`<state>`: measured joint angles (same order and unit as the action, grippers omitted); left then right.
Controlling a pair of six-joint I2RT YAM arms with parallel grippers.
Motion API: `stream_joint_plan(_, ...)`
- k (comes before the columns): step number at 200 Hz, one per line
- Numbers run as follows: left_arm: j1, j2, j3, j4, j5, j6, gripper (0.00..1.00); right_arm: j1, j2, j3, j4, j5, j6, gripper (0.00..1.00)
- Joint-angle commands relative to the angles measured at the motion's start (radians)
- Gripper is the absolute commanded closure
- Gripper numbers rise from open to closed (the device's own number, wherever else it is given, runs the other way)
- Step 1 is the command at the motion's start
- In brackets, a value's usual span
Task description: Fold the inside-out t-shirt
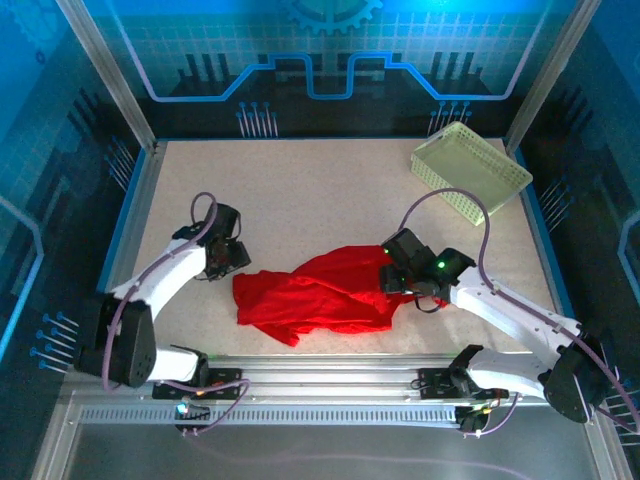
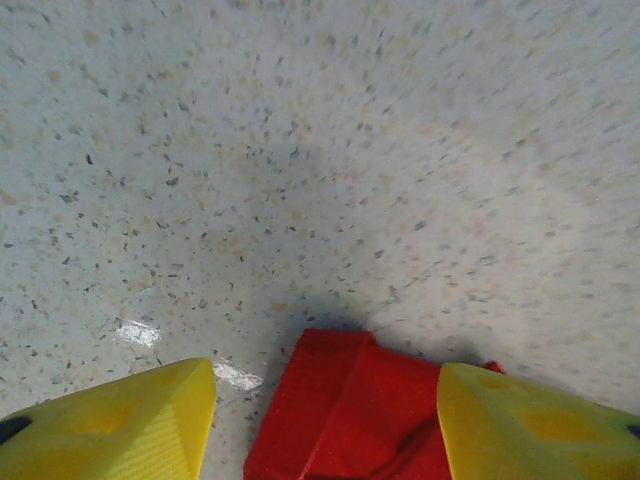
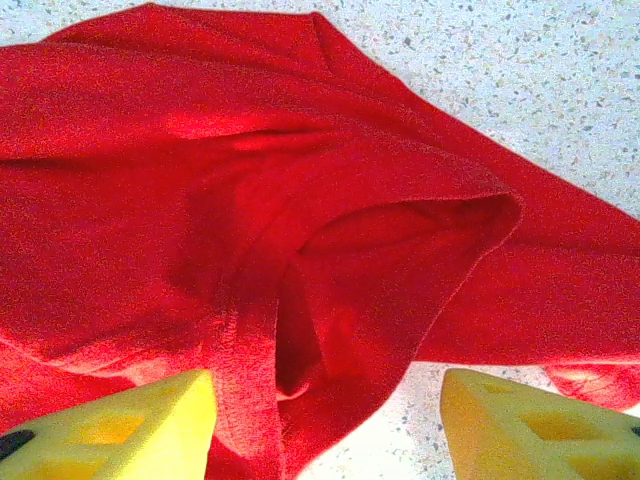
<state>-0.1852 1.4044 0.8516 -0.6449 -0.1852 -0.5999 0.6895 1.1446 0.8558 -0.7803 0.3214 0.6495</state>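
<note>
The inside-out t-shirt [image 1: 310,297] is a bright red, crumpled heap on the speckled table, near the front middle. My left gripper [image 1: 230,260] hovers at the shirt's left end. In the left wrist view, a flat red corner of the shirt [image 2: 350,400] lies on the table between the yellow fingers [image 2: 130,425], which stand wide apart and hold nothing. My right gripper [image 1: 397,272] is over the shirt's right end. In the right wrist view, a hemmed fold of the shirt [image 3: 300,250] lies below the spread fingers [image 3: 530,425], loose and not pinched.
A pale yellow-green lattice basket [image 1: 470,170] stands at the back right, near the frame post. Metal frame rails run along the table's [image 1: 300,190] edges. Bare tabletop stretches behind the shirt and to its left.
</note>
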Motion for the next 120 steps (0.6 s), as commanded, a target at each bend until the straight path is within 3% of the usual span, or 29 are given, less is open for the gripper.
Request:
stream_joint_plan(1,0.003,0.082,0.043,0.011,0.038,0.056,0.43,-0.02,0.008,-0.02,0.028,-0.013,-0.013,0.38)
stream_joint_plan(80,-0.01,0.223,0.075,0.018,0.054,0.084,0.56,-0.039,0.056,-0.031,0.065,-0.042,-0.002,0.38)
stream_joint_plan(120,-0.01,0.227,0.063,0.015,0.063,0.088,0.69,-0.041,0.069,-0.034,0.07,-0.041,0.0,0.38)
